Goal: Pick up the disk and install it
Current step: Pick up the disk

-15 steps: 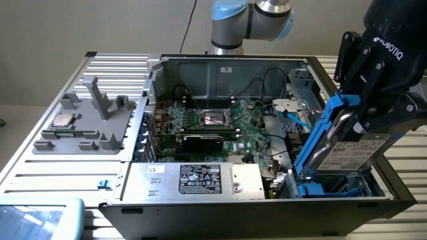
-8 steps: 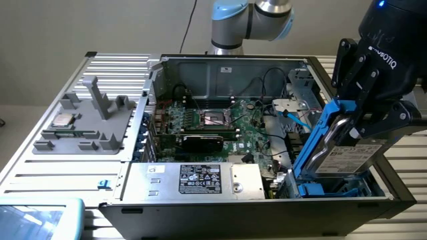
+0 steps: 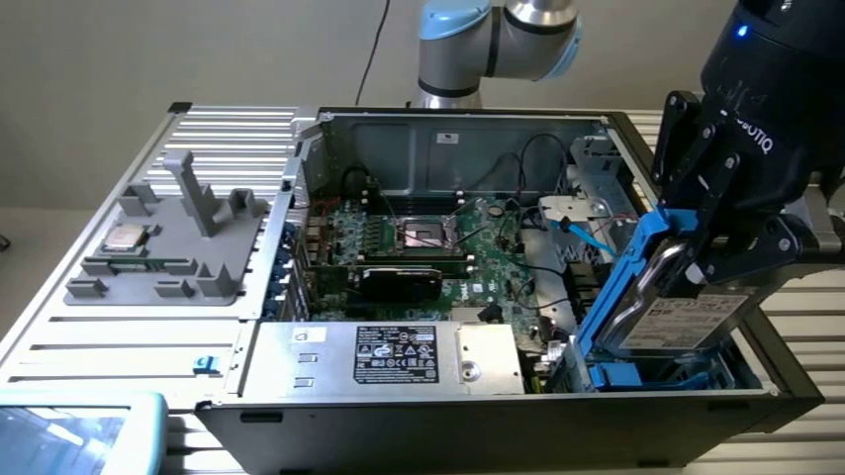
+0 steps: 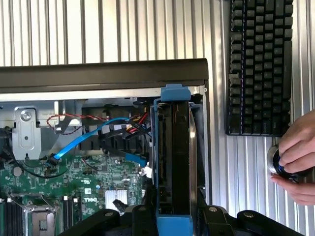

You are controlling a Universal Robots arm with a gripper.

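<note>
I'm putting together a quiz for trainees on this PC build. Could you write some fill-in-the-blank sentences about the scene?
1. The claw is shut on the ____.
2. The bracket on that held thing is coloured ____.
3. Outside the case, a black ____ lies on the table.
Missing words: disk; blue; keyboard.

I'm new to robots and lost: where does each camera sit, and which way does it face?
Exterior view: off the arm, raised beside the open black computer case, looking down into it; the silver-blue robot arm and black gripper show.
Wrist view: on the wrist, looking down past the gripper at the case, a black keyboard and a person's hand.
Shared: the case and the grey-metal disk in its blue plastic bracket, clamped in the gripper.
</note>
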